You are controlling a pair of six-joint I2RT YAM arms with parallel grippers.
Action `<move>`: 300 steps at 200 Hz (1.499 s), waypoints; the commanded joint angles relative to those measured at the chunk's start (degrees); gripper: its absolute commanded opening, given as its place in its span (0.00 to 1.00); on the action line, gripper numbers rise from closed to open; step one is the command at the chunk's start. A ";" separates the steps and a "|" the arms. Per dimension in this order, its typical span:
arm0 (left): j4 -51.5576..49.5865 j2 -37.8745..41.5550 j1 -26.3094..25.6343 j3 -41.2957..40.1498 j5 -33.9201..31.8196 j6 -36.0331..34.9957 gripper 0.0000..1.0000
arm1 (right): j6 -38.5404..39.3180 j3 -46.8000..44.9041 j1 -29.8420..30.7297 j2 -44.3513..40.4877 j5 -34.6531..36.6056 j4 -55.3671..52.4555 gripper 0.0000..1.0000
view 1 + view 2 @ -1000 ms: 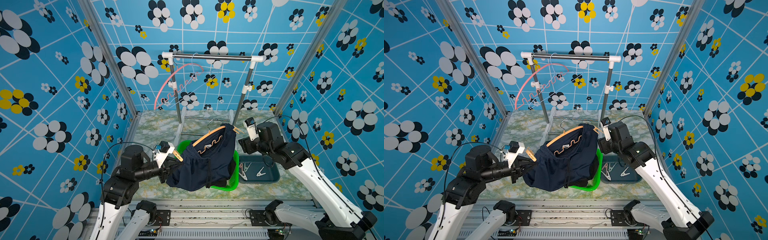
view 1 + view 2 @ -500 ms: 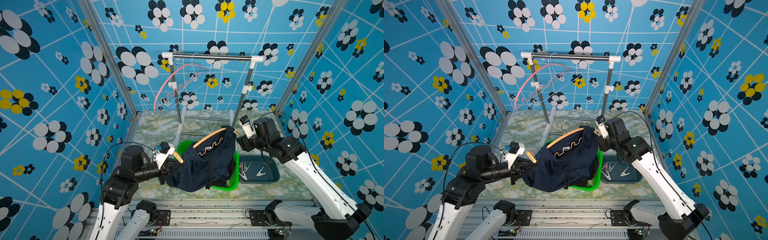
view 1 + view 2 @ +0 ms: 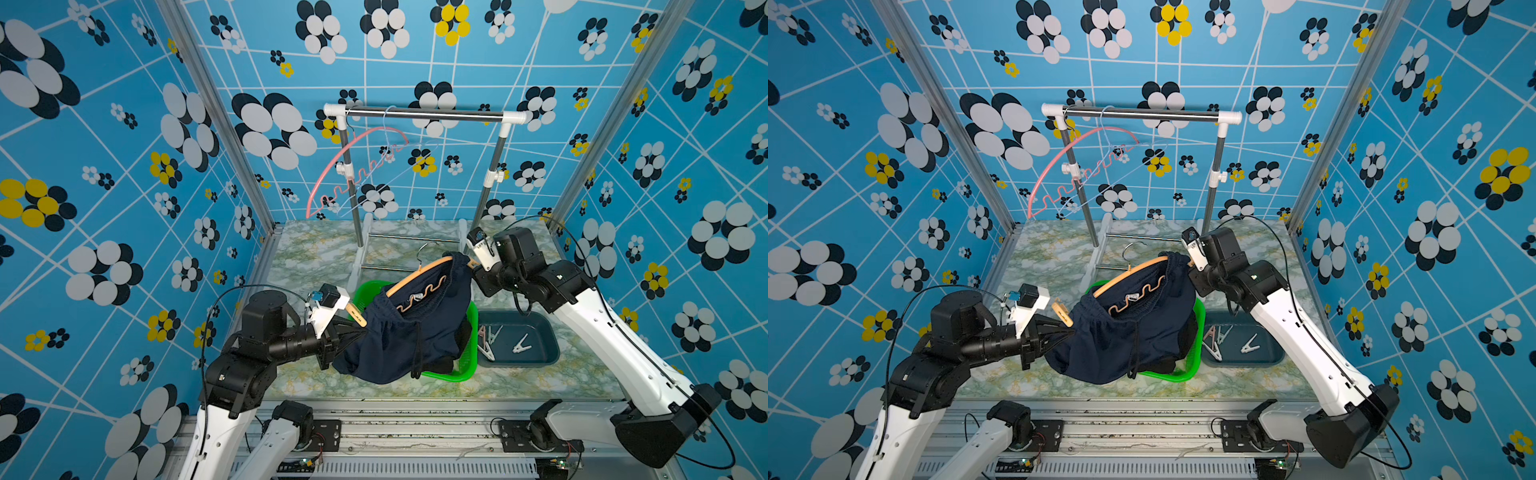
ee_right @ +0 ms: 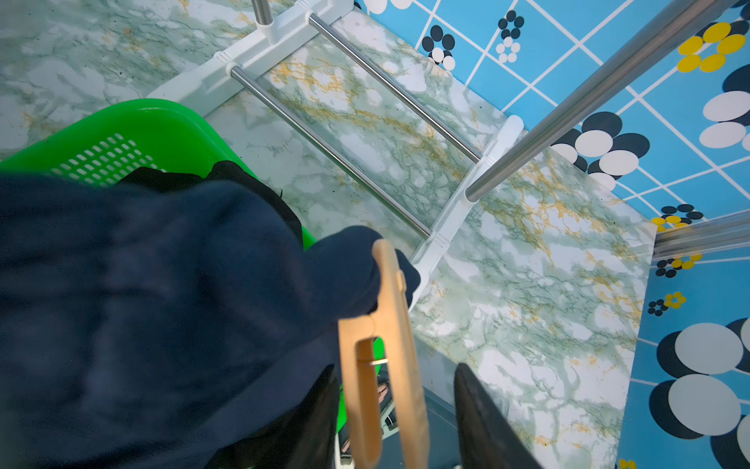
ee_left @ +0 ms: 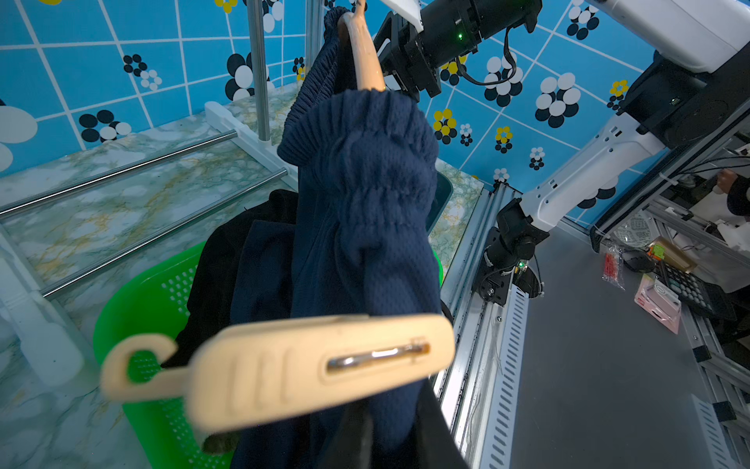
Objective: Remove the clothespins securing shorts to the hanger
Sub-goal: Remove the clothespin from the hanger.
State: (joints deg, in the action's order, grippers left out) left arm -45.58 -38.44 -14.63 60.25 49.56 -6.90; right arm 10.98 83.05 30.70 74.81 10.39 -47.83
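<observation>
Table (image 3: 316,249) is tight: rack (image 3: 490,187) just behind, basket (image 3: 446,376) under the shorts (image 3: 407,332), so lift the pin (image 4: 367,361) out toward the tray (image 3: 540,328). Left gripper (image 3: 357,328) is pinched shut on the shorts at the hanger's (image 3: 419,272) near end. Right gripper (image 4: 391,377) straddles the far-end pin, jaws part-open; centre on its tails before you squeeze.

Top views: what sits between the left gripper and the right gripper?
The navy shorts on the tan hanger fill the stretch from the left gripper to the right gripper, hanging over the green basket. This shows in both top views.
</observation>
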 commanded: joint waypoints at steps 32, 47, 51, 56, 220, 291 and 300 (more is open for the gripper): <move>3.05 -0.41 0.37 2.71 2.95 -1.22 0.00 | 0.77 2.47 -0.20 0.52 0.99 -1.38 0.39; 3.04 -0.55 0.35 2.77 2.92 -1.19 0.00 | 0.88 2.65 -0.20 0.69 0.76 -1.56 0.35; 3.04 -0.50 0.33 2.75 2.99 -1.19 0.00 | 0.87 2.76 -0.20 0.69 0.65 -1.64 0.33; 3.04 -0.59 0.31 2.76 2.93 -1.27 0.00 | 0.80 2.65 -0.15 0.77 0.68 -1.65 0.32; 4.73 0.42 0.32 1.89 -2.70 0.32 0.00 | -0.69 -0.94 -0.19 -1.97 0.07 -2.68 0.00; 5.07 0.55 0.31 1.48 -3.16 0.42 0.00 | -5.91 -5.70 -0.20 -6.06 3.02 -2.76 0.00; 5.17 0.80 0.31 1.26 -2.74 0.01 0.00 | -8.23 -6.47 -0.20 -6.78 4.53 -3.22 0.00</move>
State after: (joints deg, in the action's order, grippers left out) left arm -45.45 -38.79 -14.63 60.60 45.41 -6.39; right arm 8.25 78.39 30.70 70.30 11.18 -49.32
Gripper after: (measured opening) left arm 0.136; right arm 0.135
